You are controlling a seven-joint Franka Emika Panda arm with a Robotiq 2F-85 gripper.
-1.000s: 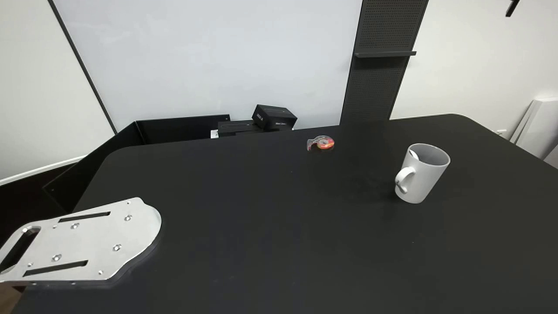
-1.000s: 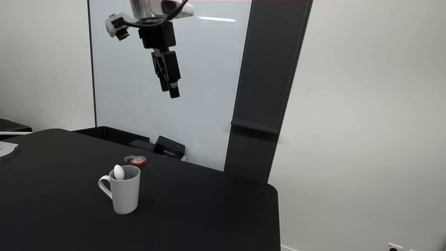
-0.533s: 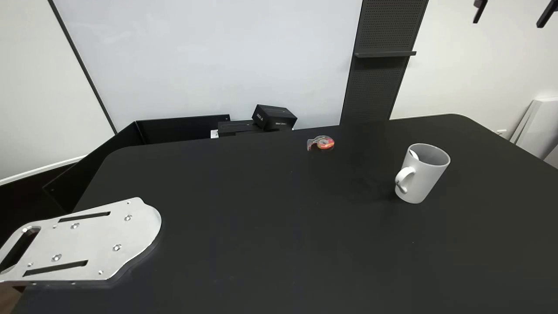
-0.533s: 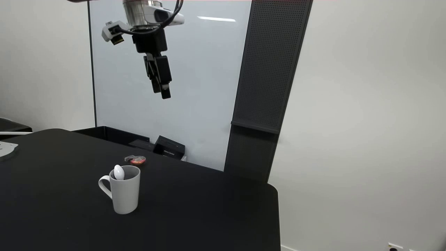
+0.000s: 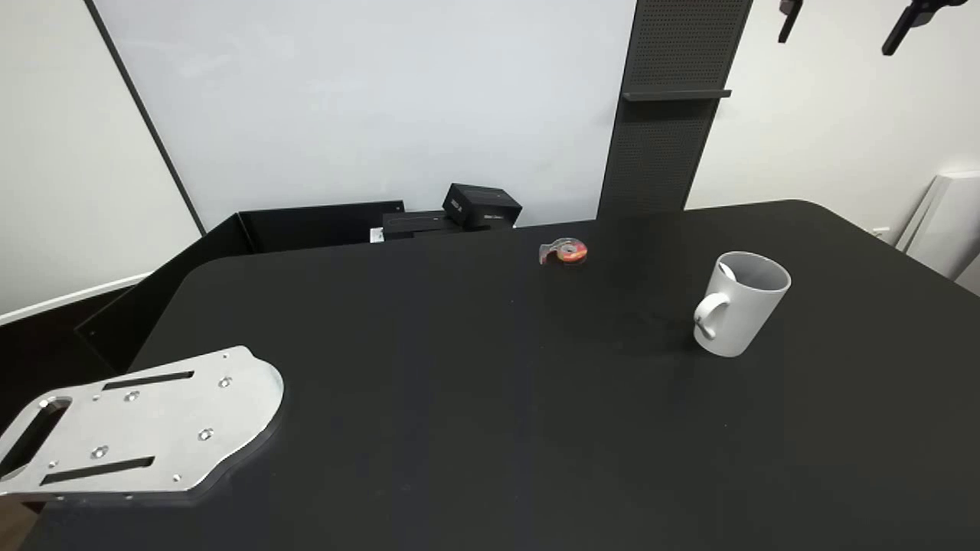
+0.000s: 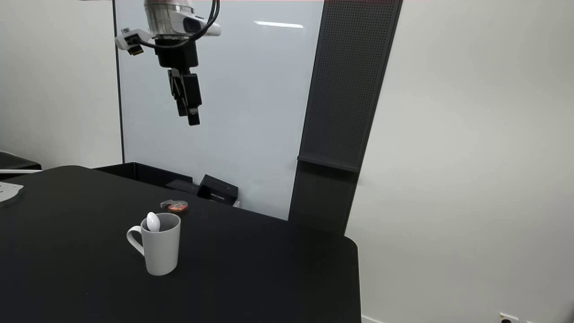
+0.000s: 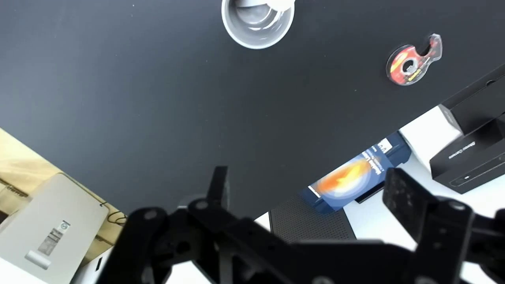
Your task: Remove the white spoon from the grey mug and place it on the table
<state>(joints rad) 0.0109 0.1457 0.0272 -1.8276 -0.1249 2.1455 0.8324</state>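
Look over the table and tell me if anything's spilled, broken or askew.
No spill or damage shows. The mug stands upright with the spoon in it, bowl up. One mild oddity: in an exterior view, the metal plate appears to jut past the edge of the table.

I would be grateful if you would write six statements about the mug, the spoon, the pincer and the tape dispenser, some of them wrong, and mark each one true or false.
1. The white spoon is in the grey mug. True.
2. The spoon's bowl is hidden at the bottom of the mug. False: the bowl shows at the rim.
3. The pincer is open. True.
4. A tape dispenser rests on the table. True.
5. The mug lies on its side. False: it stands upright.
6. The pincer touches the spoon. False: in both exterior views it hangs in the air, apart from the spoon.
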